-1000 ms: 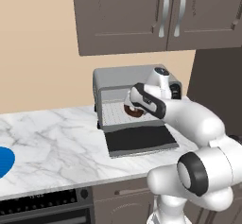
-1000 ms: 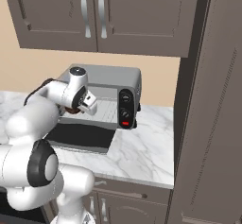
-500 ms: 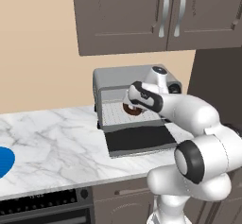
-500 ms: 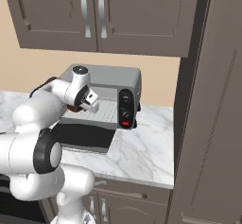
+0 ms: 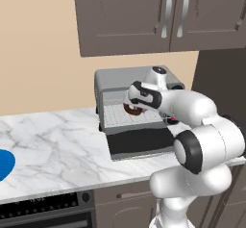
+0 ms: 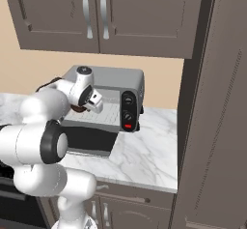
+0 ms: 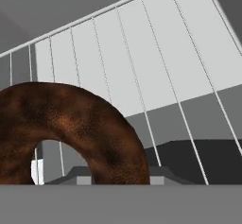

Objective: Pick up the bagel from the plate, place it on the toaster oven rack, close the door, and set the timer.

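The toaster oven [image 5: 137,107] stands open just ahead of the gripper [image 5: 130,107], with the door [image 5: 139,142] folded down flat beneath the arm. The toaster oven rack [image 7: 156,72] is spread directly below and ahead of the tool, its wires close under the load. The bagel [image 7: 71,128] is held in the narrowly closed jaws, at the mouth of the cavity and over the rack's front part. For a clean placement, the bagel should be lowered until it is borne by the wires, released squarely, and the hand then drawn back clear of the door.
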### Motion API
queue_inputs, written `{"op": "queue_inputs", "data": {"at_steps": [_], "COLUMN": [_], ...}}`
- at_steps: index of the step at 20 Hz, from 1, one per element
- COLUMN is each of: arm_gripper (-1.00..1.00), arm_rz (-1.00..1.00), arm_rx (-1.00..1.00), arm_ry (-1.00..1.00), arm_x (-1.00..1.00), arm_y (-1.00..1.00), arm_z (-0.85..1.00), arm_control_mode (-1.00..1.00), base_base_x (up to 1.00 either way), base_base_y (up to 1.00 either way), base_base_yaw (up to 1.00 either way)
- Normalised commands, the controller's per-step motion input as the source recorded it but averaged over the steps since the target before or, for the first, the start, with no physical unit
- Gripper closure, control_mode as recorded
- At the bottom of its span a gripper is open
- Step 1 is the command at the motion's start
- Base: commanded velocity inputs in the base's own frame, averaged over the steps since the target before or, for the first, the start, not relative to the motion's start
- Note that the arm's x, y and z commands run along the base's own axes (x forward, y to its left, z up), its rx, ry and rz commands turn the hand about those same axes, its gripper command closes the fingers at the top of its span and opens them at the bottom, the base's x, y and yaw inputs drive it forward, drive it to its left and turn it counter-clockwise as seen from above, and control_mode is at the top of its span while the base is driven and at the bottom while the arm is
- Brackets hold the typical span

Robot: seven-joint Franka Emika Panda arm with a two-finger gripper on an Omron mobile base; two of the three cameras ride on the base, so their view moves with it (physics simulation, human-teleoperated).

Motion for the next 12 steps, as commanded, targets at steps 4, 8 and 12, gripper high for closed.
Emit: {"op": "queue_inputs", "data": {"at_steps": [4,8,12], "arm_gripper": [1.0,-1.0,-1.0], "arm_rz": [0.0,0.0,0.0], "arm_rx": [-0.02,-0.04,-0.03], "arm_ry": [0.0,0.0,-0.05], "arm_x": [0.04,0.0,-0.02], "arm_y": [0.0,0.0,0.0], "arm_z": [-0.31,-0.3,-0.05], "arm_control_mode": [-1.0,-1.0,-1.0], "base_base_x": [0.0,0.0,0.0], "base_base_y": [0.0,0.0,0.0], "base_base_yaw": [0.0,0.0,0.0]}}
